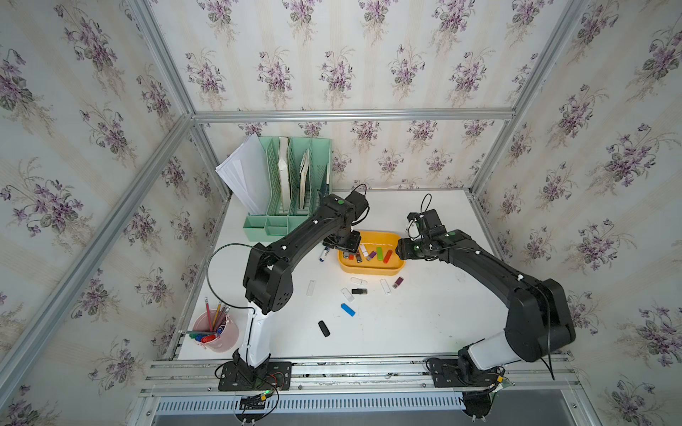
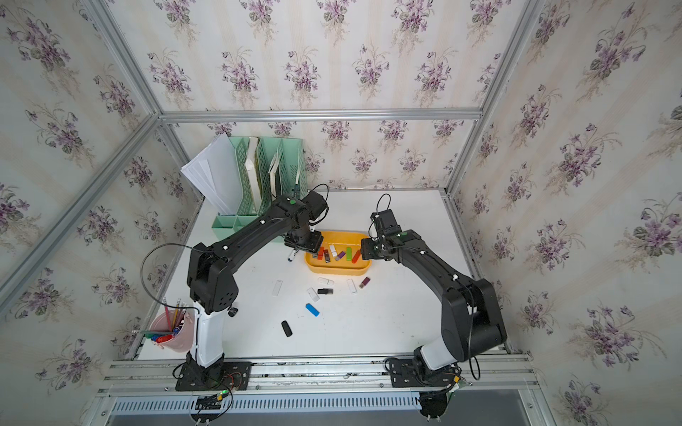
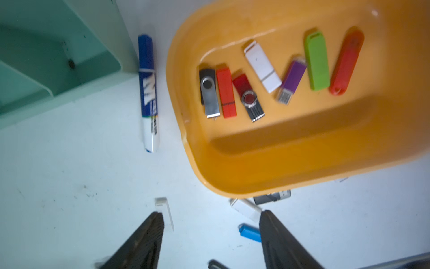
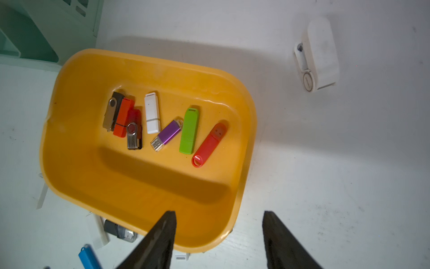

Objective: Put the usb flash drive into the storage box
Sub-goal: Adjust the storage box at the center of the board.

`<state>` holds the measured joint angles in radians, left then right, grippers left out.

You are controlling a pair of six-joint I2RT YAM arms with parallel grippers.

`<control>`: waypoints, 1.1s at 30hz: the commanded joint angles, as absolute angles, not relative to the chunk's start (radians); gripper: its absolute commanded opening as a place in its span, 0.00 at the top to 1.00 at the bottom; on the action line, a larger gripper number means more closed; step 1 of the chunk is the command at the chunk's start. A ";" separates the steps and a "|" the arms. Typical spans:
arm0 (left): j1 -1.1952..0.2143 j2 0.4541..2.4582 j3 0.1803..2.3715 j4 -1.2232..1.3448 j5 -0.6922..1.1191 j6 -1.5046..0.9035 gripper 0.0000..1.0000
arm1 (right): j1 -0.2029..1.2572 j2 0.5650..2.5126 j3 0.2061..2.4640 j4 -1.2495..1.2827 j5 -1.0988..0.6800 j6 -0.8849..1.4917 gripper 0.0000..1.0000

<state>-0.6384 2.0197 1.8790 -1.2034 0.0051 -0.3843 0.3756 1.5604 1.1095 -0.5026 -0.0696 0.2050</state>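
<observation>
The storage box [image 1: 369, 272] is a shallow yellow-orange tub in mid-table, seen in both top views [image 2: 337, 272]. Several usb flash drives lie inside it, among them a black-silver swivel one [image 3: 208, 93], a white one [image 3: 261, 66], a green one [image 3: 317, 60] and a long red one [image 4: 209, 145]. More drives lie loose on the table in front of the box, such as a blue one [image 1: 347, 310] and a black one [image 1: 324, 328]. My left gripper [image 3: 211, 213] hangs open and empty over the box's left end. My right gripper [image 4: 219, 212] is open and empty at the box's right end.
A mint-green file organiser [image 1: 291, 184] with papers stands at the back left. A blue marker [image 3: 147, 93] lies between it and the box. A pink pencil cup [image 1: 217, 332] sits at the front left. A small white object [image 4: 318, 56] lies beyond the box's right end.
</observation>
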 commanded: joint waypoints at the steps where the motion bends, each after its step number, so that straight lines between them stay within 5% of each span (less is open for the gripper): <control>1: -0.640 1.935 1.728 -1.142 0.030 -0.416 0.29 | 0.376 1.641 1.184 -0.561 -0.026 0.193 0.32; 9: -0.639 1.858 1.521 -1.056 0.063 -0.446 0.25 | 0.362 1.800 1.327 -0.630 0.017 0.185 0.28; 17: -0.640 1.935 1.542 -1.005 0.089 -0.441 0.25 | 0.347 1.896 1.398 -0.680 0.064 0.166 0.27; 33: -0.618 2.107 1.741 -1.043 0.072 -0.393 0.25 | 0.399 1.735 1.184 -0.700 -0.081 0.157 0.23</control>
<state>-0.6235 2.0945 1.7218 -1.0260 0.0849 -0.4164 0.3893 1.7542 1.2057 -0.6849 -0.0433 0.1532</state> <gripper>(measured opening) 0.752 0.772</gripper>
